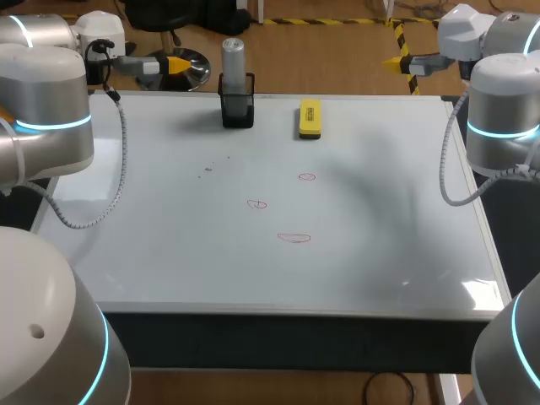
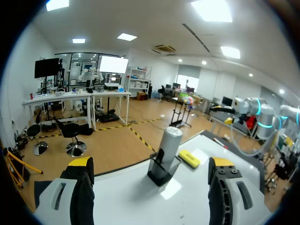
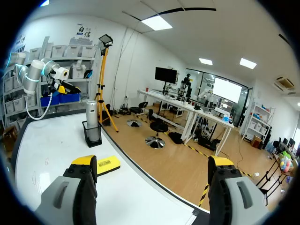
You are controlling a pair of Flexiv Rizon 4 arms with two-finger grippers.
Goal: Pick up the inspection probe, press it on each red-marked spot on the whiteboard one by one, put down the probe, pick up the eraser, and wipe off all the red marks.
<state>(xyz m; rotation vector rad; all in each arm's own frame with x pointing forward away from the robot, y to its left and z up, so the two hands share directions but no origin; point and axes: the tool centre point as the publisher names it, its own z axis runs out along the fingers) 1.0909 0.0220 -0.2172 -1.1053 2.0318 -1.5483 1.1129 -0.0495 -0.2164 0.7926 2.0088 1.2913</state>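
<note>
Probe [image 1: 233, 52] upright in holder [image 1: 237, 110], eraser [image 1: 310, 119] just beside, at whiteboard [image 1: 380, 253] far edge.
Left gripper [image 2: 151, 163] and right gripper [image 3: 152, 161] off far corners, fingers spread; red marks [image 1: 294, 238] mid-board.

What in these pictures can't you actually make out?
Probe: lower end hidden inside its holder, every view.
Red marks: too small in the head view to tell their shapes; not shown in the left wrist view.
Dark specks on the whiteboard: head view, too small to identify.

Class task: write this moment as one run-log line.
silver cylindrical probe: upright in black holder | yellow eraser: on whiteboard | three red marks: unwiped | left gripper: open | right gripper: open
</note>
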